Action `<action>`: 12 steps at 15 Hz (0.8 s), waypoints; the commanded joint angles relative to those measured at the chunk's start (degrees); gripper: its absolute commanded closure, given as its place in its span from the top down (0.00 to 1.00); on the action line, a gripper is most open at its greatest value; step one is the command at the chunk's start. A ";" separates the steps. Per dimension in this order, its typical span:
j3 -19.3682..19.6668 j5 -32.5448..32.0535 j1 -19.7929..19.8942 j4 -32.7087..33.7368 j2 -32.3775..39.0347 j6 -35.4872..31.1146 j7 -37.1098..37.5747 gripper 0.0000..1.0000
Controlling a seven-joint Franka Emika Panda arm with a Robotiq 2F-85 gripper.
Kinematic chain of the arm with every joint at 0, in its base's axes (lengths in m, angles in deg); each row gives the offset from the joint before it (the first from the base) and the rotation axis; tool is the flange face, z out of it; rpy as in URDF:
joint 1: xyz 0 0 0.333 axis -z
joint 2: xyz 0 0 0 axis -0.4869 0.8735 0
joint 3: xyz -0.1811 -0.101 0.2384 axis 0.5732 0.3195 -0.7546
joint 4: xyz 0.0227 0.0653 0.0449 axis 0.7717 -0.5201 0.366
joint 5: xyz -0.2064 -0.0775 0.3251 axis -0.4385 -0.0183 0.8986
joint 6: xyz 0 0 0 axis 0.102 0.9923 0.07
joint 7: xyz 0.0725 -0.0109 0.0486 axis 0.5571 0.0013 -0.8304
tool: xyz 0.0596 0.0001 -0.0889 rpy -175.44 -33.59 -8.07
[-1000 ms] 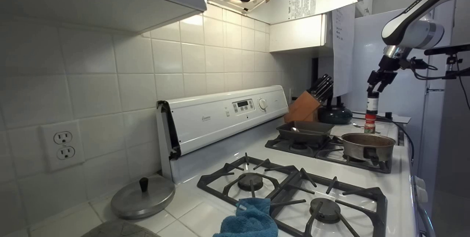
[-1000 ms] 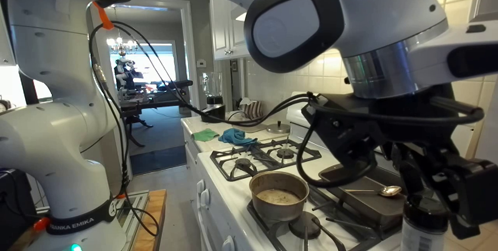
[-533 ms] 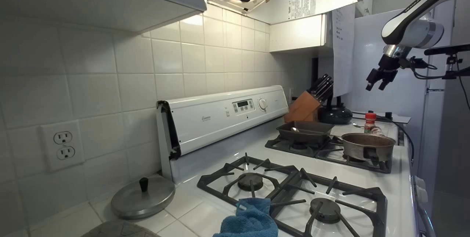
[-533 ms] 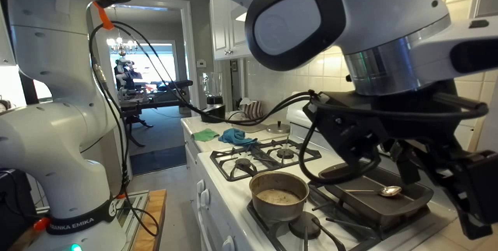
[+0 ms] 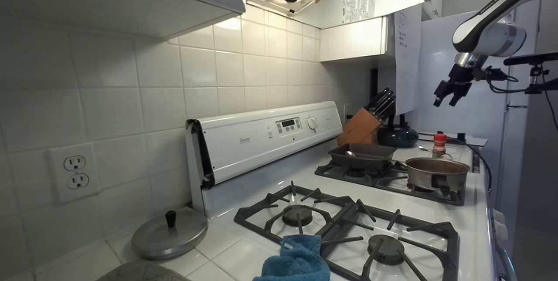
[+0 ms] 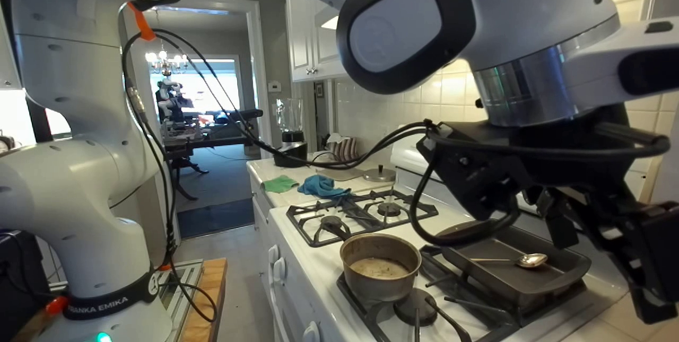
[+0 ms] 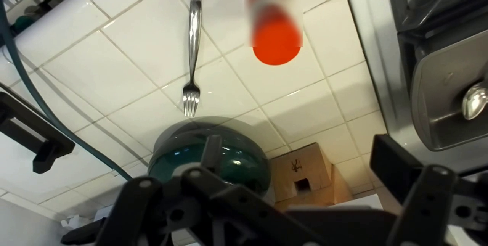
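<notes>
Black two-fingered gripper (image 5: 445,102) hangs above the white tiled counter (image 7: 126,44), jaws wide apart. Cylindrical red-capped bottle (image 5: 439,145) stands upright on the counter, seen beyond the round grey-brown metal saucepan (image 5: 437,174). Wrist view: shiny silver metal fork (image 7: 194,40) lies near the bottle, tines toward the glossy dark-green rounded kettle (image 7: 241,158).

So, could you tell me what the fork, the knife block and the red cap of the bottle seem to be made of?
Fork: metal, probably stainless steel; polished, with bright reflections along its length.
Knife block: apparently wood, smooth; a warm brown surface, though no grain shows.
Red cap: likely plastic; opaque, evenly coloured, but partly blurred in the wrist view, so its finish is uncertain.
</notes>
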 commanded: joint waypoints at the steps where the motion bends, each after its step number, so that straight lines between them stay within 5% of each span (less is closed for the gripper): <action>1: 0.60 -0.85 -0.58 1.67 0.51 3.29 4.66 1.00; 12: 1.59 -13.81 -5.60 1.21 0.35 19.46 38.78 1.00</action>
